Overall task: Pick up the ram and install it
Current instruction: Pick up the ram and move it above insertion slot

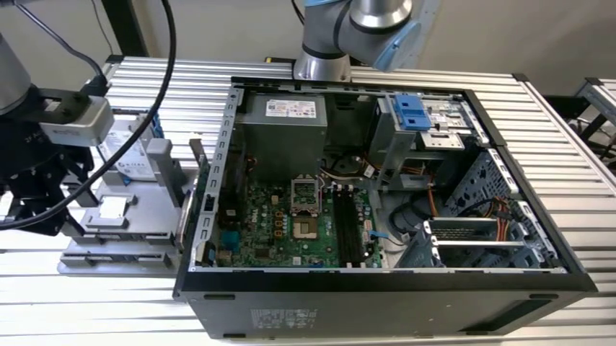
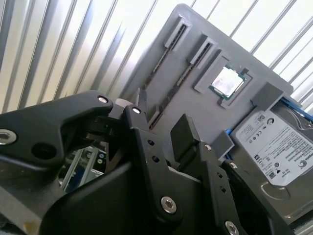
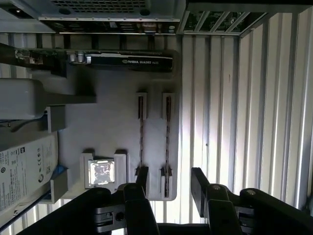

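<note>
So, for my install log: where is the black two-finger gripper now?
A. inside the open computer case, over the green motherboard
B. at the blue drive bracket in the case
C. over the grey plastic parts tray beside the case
C: in the first wrist view the gripper, open and empty, hangs over the grey tray that holds the thin ram sticks.

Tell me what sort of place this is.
Probably a robotic computer-assembly bench: an open computer case on a slatted metal table, a robot arm, and a grey tray holding a hard drive.
</note>
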Robot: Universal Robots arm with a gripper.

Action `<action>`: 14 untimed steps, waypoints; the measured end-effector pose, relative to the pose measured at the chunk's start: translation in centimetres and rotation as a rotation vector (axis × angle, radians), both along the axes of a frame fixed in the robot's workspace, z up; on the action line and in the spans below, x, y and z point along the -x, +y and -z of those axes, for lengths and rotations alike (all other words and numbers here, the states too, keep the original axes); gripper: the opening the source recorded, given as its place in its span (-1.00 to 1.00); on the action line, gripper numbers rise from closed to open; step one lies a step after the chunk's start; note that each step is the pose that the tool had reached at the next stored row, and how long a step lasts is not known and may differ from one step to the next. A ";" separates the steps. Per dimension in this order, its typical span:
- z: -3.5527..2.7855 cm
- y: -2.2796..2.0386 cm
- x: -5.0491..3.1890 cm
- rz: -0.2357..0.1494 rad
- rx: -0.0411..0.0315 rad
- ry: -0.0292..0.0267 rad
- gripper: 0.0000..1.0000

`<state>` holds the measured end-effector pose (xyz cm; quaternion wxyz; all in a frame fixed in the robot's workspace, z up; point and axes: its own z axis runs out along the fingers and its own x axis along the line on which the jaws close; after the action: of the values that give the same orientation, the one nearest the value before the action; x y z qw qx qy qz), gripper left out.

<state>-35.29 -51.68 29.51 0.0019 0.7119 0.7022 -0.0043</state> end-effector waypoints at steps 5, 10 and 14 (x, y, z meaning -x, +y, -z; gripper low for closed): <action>0.62 0.00 0.00 -0.004 0.0000 -0.0010 1.00; 1.25 0.01 0.01 -0.007 0.0004 -0.0019 1.00; 1.74 0.01 0.01 -0.009 0.0003 -0.0021 1.00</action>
<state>-35.30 -51.67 27.77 0.0027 0.7088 0.7054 -0.0036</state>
